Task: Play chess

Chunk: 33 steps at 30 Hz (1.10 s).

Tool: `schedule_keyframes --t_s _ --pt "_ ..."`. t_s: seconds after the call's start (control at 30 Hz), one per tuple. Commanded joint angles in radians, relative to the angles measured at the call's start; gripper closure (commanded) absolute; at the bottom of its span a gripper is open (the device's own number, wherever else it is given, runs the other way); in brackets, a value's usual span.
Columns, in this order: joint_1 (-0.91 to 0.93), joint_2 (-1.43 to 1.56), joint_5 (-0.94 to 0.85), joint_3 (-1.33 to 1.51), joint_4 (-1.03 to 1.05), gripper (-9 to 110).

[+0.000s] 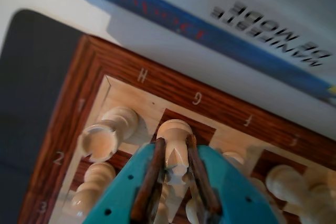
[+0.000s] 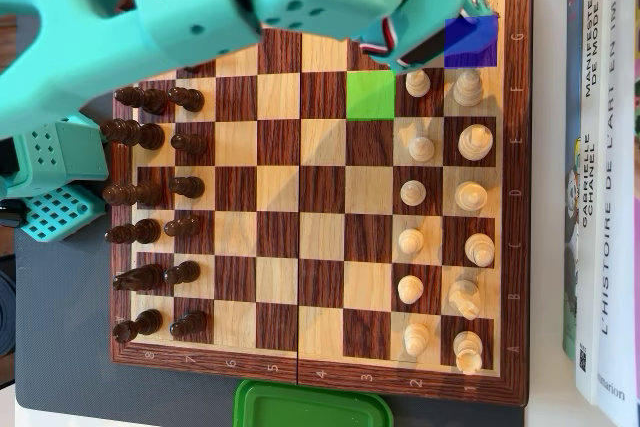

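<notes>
Here the wrist view shows the gripper (image 1: 176, 169) pinching one pale piece (image 1: 175, 145) on the G square, with a rook (image 1: 106, 134) beside it on H; rim letters H, G, F read clearly. Overhead, the chessboard (image 2: 310, 365) carries two marked squares, a green square (image 2: 371, 95) and a blue square (image 2: 470, 42); book spines (image 2: 596, 162) read "MANIFESTE DE MODE"

A glossy varnished wooden chessboard (image 2: 320, 197) is seen mid-frame; pale wooden chessmen (image 2: 475, 142) look smooth, teal plastic gripper (image 1: 176, 174) matt.
</notes>
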Motion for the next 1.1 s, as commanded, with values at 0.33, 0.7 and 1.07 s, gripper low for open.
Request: schedule_keyframes --t_s 0.33,0.7,1.07 --pt "0.017 0.225 0.005 0.081 0.0 96" --pt "0.021 0.431 0.005 0.261 0.0 96" --pt "0.054 0.63 0.006 0.489 -0.002 96"
